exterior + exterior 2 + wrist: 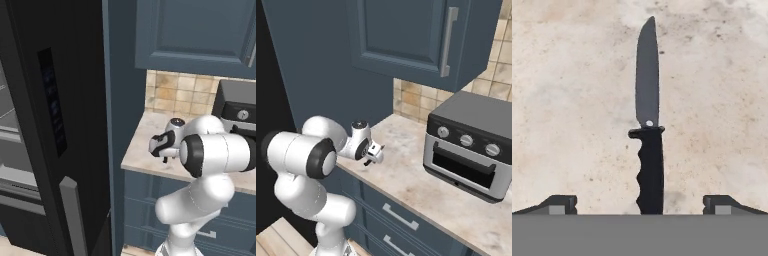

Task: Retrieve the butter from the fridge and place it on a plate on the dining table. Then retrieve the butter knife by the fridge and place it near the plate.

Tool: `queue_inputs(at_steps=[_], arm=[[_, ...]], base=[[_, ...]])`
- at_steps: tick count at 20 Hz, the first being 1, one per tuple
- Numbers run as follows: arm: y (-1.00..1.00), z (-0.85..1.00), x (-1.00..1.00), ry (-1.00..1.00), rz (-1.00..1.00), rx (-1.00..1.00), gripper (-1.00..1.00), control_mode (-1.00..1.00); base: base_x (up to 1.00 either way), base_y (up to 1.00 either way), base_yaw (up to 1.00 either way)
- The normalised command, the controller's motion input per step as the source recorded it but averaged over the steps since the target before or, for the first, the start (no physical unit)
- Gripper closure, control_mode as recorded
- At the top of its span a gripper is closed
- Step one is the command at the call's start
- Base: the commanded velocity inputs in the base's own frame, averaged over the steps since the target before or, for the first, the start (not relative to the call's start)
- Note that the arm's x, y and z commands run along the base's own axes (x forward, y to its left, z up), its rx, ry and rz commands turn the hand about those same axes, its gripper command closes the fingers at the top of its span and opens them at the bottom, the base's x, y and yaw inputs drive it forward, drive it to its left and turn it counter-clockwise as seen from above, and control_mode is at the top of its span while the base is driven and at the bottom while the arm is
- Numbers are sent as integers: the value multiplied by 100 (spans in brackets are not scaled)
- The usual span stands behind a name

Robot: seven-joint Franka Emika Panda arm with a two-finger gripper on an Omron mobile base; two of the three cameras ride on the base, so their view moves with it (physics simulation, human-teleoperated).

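Tool (640,202) wide open, hovering over the marbled table (421,175) near its left end, next to the fridge (55,125). Butter knife (648,125) lies flat on the table between the two fingertips (559,204), not touched; blade points away from the hand, handle butt is cut off at the bottom of the hand view. In both base views the arm and tool (375,152) hide the knife. Fridge door stands open, interior shelves only partly visible at the left edge. Toaster oven (471,145) sits farther right, toward the back edge.
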Motion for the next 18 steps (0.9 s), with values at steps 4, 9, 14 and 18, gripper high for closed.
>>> queue_inputs(at_steps=[4,9,14,18], arm=[[-6,-37,14,-5,0,0,-100,-100],[-8,-35,17,-7,0,0,-100,-100],[0,-18,11,-9,0,0,-100,-100],[0,-9,0,-2,0,0,100,-100]], base=[[0,0,0],[0,0,0],[0,0,0],[0,0,0]])
